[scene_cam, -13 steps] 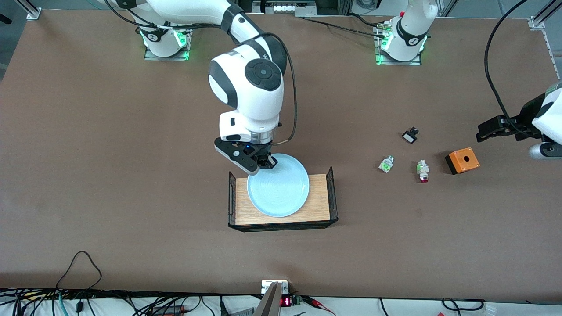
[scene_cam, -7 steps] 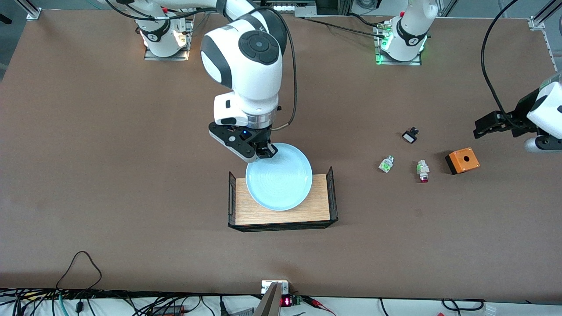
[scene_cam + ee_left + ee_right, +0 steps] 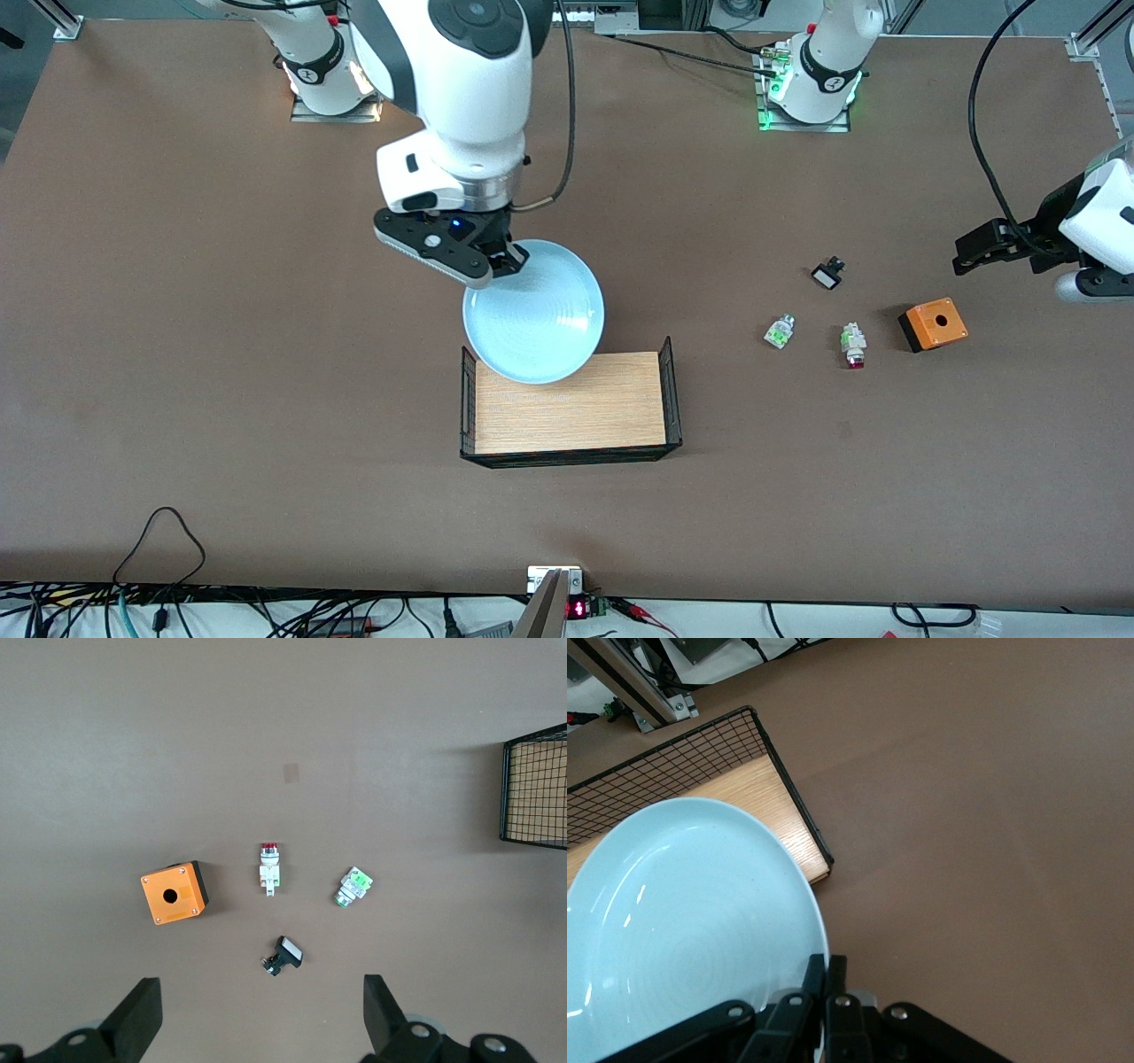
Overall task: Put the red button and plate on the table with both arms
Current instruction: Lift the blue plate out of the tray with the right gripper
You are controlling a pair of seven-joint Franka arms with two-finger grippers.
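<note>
Plate (image 3: 536,319) pinched by right end effector (image 3: 507,262)

No text, label or number can be read on anything here.

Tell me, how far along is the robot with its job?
Nothing is set down yet. The right gripper is shut on the plate, holding it above the wooden tray. The left gripper hangs open over the red button, which lies untouched on the table.
</note>
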